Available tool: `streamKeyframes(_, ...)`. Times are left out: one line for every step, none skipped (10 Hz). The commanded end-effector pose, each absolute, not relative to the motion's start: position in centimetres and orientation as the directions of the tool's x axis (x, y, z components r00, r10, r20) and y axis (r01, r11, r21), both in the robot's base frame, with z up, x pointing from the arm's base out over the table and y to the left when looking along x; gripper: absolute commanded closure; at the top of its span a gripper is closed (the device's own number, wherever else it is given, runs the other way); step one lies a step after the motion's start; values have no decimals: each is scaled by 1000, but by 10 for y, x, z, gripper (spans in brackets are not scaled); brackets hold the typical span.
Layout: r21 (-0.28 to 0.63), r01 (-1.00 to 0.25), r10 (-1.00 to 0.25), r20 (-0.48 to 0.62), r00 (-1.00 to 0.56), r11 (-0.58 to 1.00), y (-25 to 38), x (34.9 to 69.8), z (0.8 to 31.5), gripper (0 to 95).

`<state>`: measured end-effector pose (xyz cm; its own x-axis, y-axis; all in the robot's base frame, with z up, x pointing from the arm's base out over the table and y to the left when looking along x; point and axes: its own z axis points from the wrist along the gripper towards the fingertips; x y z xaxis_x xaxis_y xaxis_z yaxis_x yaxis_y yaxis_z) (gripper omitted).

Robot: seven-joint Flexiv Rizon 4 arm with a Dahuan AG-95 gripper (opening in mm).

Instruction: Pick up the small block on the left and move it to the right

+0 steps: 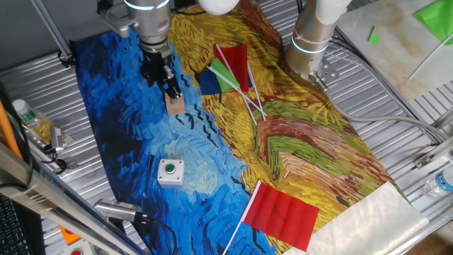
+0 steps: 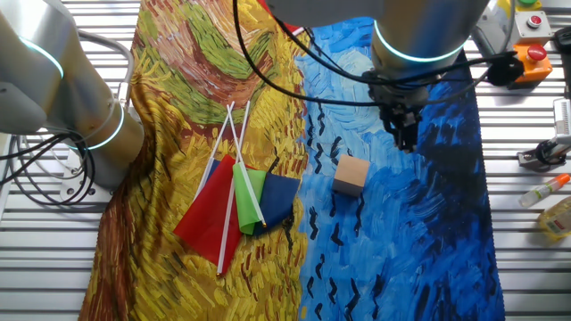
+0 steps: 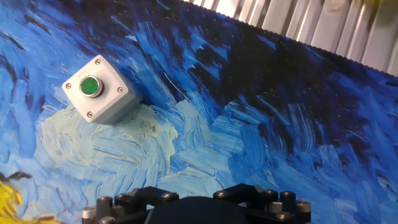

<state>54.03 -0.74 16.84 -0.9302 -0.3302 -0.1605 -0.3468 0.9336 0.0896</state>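
The small block [image 1: 175, 105] is a tan wooden cube resting on the painted cloth, near where the blue meets the yellow. It also shows in the other fixed view [image 2: 351, 174]. My gripper [image 1: 164, 79] hangs high above and beside the block, over the blue part. In the other fixed view the gripper [image 2: 406, 135] stands apart from the block with a gap of cloth between them. The fingers look spread and hold nothing. The hand view shows only the gripper's base at the bottom edge; the block is out of that view.
A white box with a green button [image 1: 170, 171] sits on the blue cloth nearer the front, and also shows in the hand view [image 3: 99, 90]. Small red, green and blue flags [image 1: 228, 69] lie on the yellow part. A larger red flag [image 1: 283, 214] lies by the front edge. A second robot base [image 1: 311, 42] stands at the back.
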Motion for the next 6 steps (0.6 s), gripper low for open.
streamKeyframes(86, -363, -345, -172, -923, 928, -8, 538, 169, 190)
streamKeyframes(82, -362, -345, -167, -924, 929, -9, 537, 169, 190)
streamKeyframes(82, -364, -347, -167, -923, 928, -10, 537, 169, 190)
streamKeyframes(78, -359, -343, -166, -925, 930, -13, 536, 170, 190)
streamKeyframes(80, -361, -344, -173, -923, 929, -16, 535, 171, 190)
streamKeyframes(80, -361, -344, -174, -923, 929, -17, 535, 171, 190)
